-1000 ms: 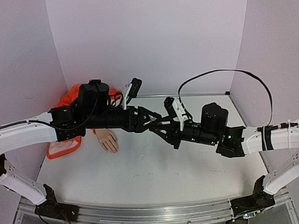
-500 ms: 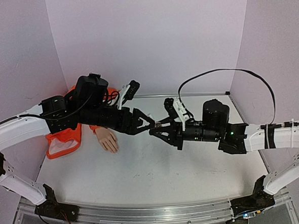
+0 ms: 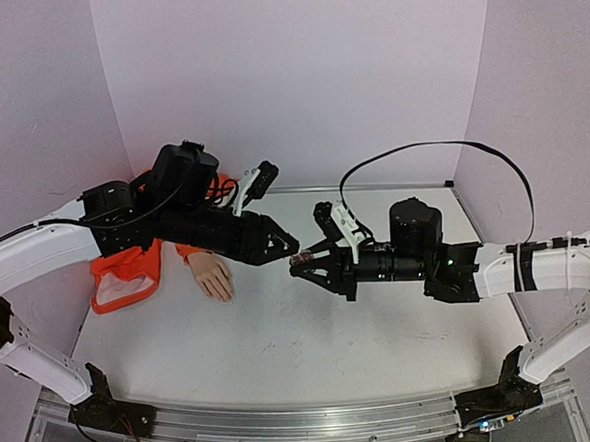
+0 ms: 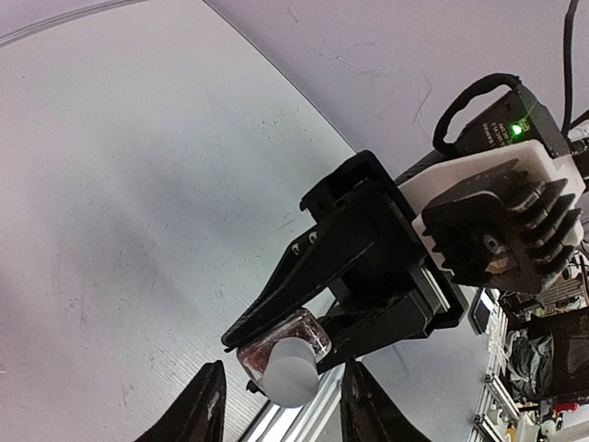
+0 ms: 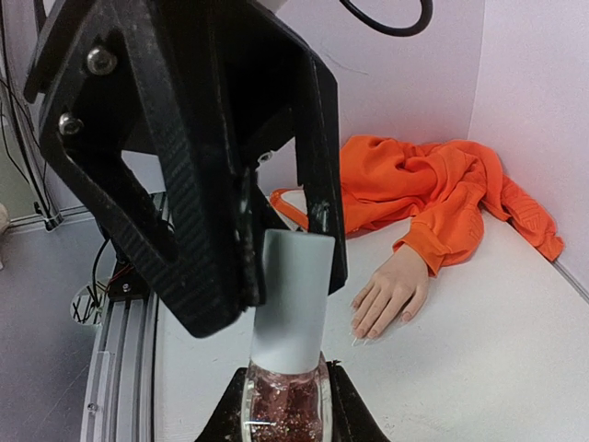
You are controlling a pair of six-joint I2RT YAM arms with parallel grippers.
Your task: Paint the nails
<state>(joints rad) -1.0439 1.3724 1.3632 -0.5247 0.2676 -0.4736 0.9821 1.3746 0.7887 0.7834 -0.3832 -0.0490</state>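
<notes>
- The nails (image 5: 361, 333) are seen as tiny pale tips on the fingers of a flesh-coloured mannequin hand (image 5: 391, 293). The hand lies palm down on the white table (image 3: 283, 352), at its left side near the back wall.
- The wrist of the mannequin hand is covered by a crumpled orange sleeve (image 5: 433, 189), which is bunched into the left rear corner.
- A small glass bottle (image 5: 283, 405) with reddish glittery contents is clamped at its body between the fingers of the right gripper (image 5: 285, 419).
- The bottle is held over the middle of the table, well apart from the mannequin hand. Its pale cap (image 5: 293, 293) is pointed toward the left arm.
- The left gripper (image 4: 285, 391) is set around the cap, with one finger on each side.
- In the left wrist view the jaws are spread and a gap is left on both sides of the cap, so the claw is seen as open and nothing is held by it.
- In the top view the two grippers are met tip to tip, with the left gripper (image 3: 288, 251) just beside the right gripper (image 3: 302, 262).
</notes>
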